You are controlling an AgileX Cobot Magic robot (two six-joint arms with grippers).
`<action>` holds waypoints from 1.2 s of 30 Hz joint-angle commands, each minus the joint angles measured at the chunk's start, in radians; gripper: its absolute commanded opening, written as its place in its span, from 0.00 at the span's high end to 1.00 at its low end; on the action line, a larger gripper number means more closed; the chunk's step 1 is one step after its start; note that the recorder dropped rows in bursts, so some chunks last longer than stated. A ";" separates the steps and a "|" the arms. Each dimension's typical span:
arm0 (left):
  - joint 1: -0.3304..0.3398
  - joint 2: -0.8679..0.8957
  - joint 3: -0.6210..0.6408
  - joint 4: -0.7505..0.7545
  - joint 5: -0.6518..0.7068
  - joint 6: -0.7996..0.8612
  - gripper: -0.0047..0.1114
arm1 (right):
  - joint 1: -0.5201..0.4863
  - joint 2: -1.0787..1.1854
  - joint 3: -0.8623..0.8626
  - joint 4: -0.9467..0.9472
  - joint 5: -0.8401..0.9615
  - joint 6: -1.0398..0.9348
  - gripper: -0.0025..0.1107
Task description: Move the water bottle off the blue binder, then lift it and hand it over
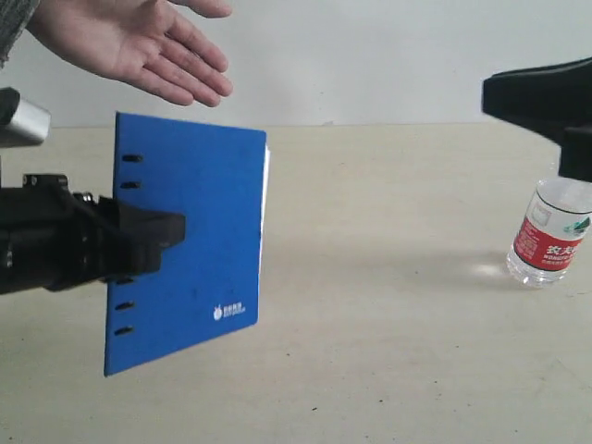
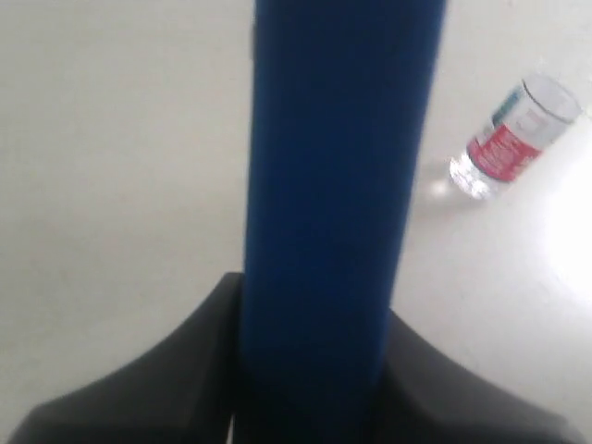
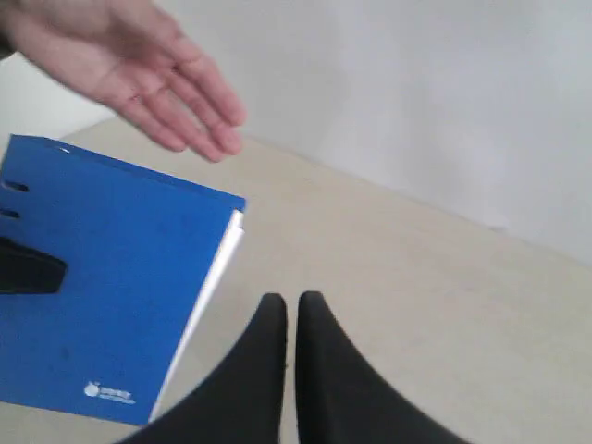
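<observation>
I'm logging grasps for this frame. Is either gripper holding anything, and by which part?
The left gripper clamps the blue binder at its slotted spine edge, holding it upright. The right gripper holds nothing.

Pale beige tabletop (image 1: 398,314), smooth and matte, running back to a plain off-white wall (image 1: 388,55), the two meeting in a straight line, soft even light throughout, one bright patch of glare (image 2: 569,222) washing out the tabletop in the left wrist view.

Beige matte tabletop (image 1: 388,351) with bright glare patch (image 2: 572,217). Plain white wall (image 1: 370,55) behind, meeting tabletop along straight edge.
</observation>
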 commanded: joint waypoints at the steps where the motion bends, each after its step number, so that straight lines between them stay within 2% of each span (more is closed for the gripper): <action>1: -0.008 0.039 -0.085 -0.017 -0.043 -0.041 0.92 | 0.000 -0.087 0.107 0.004 0.182 -0.006 0.98; 9: -0.008 0.136 -0.137 -0.017 -0.098 -0.036 0.92 | 0.000 -0.238 0.305 0.004 0.309 0.043 0.98; 16: -0.008 0.136 -0.194 -0.017 -0.098 -0.036 0.92 | 0.000 -0.359 0.418 0.004 0.311 0.055 0.98; 24: -0.008 0.145 -0.202 -0.017 -0.119 -0.071 0.92 | 0.000 -0.372 0.425 0.004 0.234 0.100 0.98; 33: -0.008 0.145 -0.202 -0.017 -0.056 -0.107 0.92 | 0.000 -0.372 0.425 0.004 0.202 0.100 0.98; 36: -0.008 0.145 -0.202 -0.017 -0.030 -0.107 0.82 | 0.000 -0.372 0.425 0.004 0.202 0.100 0.98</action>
